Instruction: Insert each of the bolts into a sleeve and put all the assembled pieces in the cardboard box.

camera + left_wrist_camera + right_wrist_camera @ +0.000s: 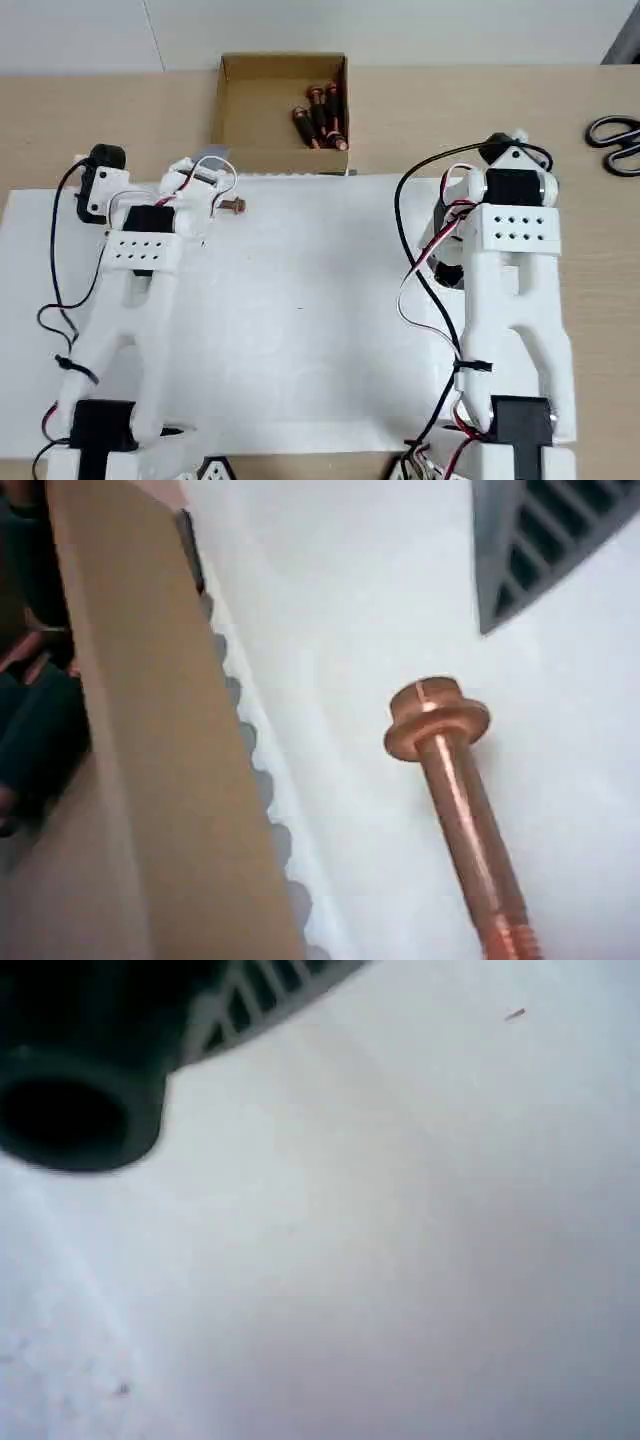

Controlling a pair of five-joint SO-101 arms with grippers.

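Since your left gripper (203, 185) sat just beside the cardboard box (219, 100), the copper bolt (452, 780) lay nearest it, axis running out head-first; couldn't tell whether the fingers were clamping it.

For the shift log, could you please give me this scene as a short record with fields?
Left hand: next to a copper bolt beside the front wall of the cardboard box
Box contents: several assembled pieces
Black sleeve: near the right arm, over the white mat
Far right: scissors on the table
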